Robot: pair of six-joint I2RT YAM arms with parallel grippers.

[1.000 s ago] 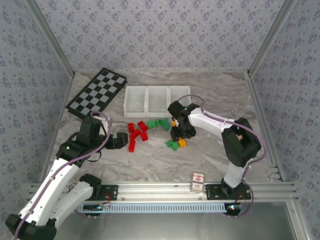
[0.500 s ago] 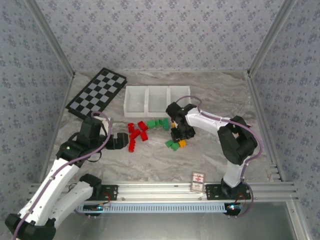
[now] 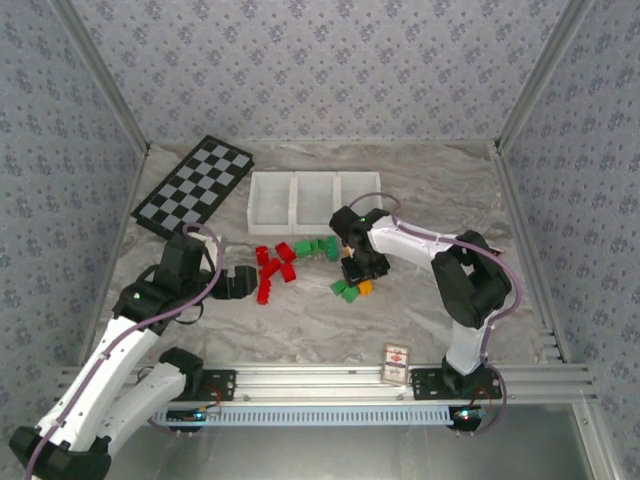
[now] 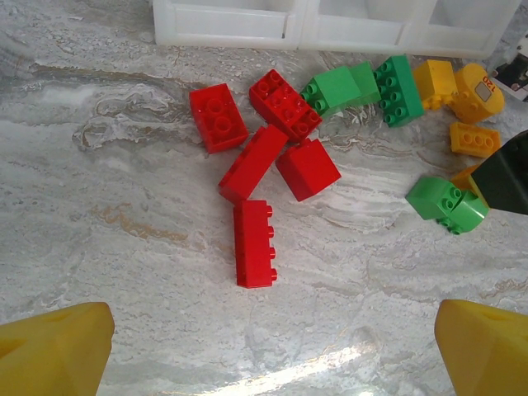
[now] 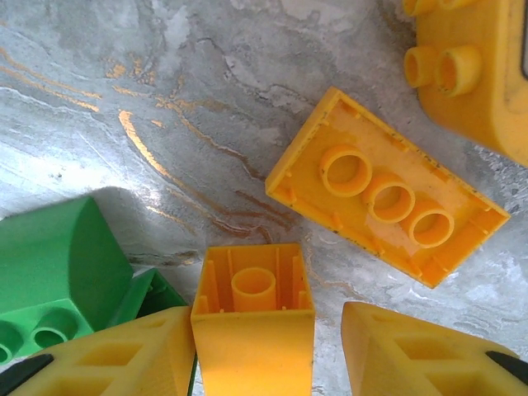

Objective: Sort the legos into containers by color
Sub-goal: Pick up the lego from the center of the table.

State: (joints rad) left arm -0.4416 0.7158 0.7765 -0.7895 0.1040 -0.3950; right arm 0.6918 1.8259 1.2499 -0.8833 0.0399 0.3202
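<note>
Top view, step: an orange pick seems to be in hand; the right gripper (image 3: 355,270) sits low over the bricks (image 3: 300,262) just in front of the tray (image 3: 262,226).
Top view, arms: right arm folded inward with its wrist down; left gripper (image 3: 235,282) is beside the red bricks (image 3: 270,266).
Left wrist view: fingers (image 4: 58,351) are spread wide and hold nothing, with red bricks between them and the tray.
Right wrist view: fingers (image 5: 412,355) straddle a small orange brick (image 5: 252,305); one touches it, the other shows a slight gap, so it is not clamped.
Next: probably squeeze, lift, and carry it to a tray bin.

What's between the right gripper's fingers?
A small orange brick, hollow underside facing the camera, lies between the right fingers, with a narrow gap on one side. That shows in the right wrist view.
</note>
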